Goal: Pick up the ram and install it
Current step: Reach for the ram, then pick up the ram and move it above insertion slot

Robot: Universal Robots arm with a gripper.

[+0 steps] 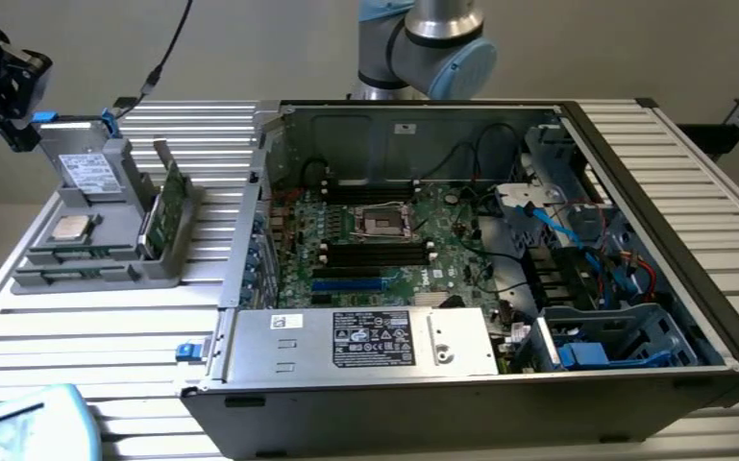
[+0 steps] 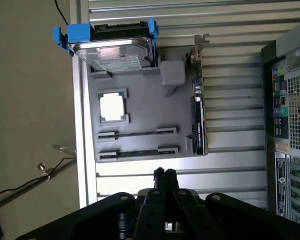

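Even light, glare on CPU chip (image 2: pixel 113 107)

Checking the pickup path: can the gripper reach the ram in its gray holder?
Probably yes: the ram lies uncovered in the holder, nothing over it, though the gripper has shut jaws.

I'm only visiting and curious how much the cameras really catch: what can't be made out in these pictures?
- Claw: exterior view, mostly past the left edge.
- Ram: edge-on in the holder, both views; chips and label too small.
- Motherboard: exterior view, near part hidden by the power supply.
- Case: wrist view, cut off by the edge; inside hidden.
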